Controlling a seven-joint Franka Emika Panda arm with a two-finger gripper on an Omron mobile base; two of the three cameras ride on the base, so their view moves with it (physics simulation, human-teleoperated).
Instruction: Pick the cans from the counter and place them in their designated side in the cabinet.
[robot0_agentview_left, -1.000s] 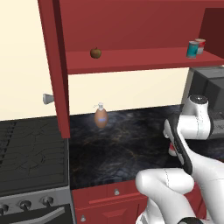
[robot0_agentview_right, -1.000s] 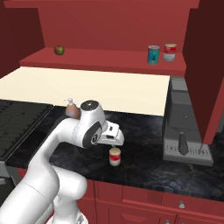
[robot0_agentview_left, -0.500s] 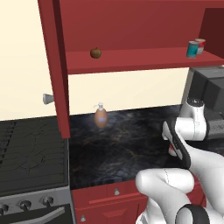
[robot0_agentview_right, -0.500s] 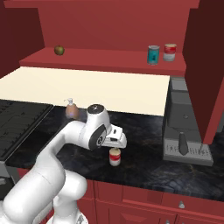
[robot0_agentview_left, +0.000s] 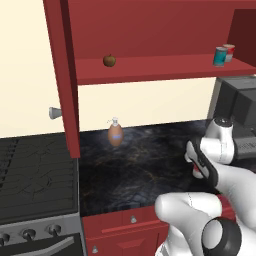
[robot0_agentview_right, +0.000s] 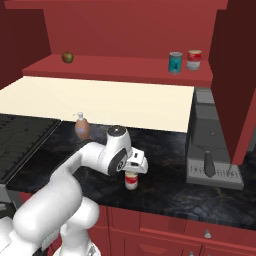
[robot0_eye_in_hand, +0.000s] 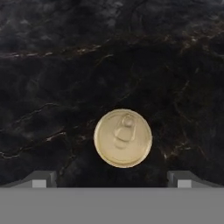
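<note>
While claw (robot0_eye_in_hand: 112, 178) gapes, can (robot0_eye_in_hand: 123, 138) centred below

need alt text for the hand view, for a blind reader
Looking straight down on the gold pull-tab lid of a can standing upright on the black veined counter. The open pincer hangs above it, one grey fingertip showing on each side of the can at the bottom of the picture, neither touching it.
</note>
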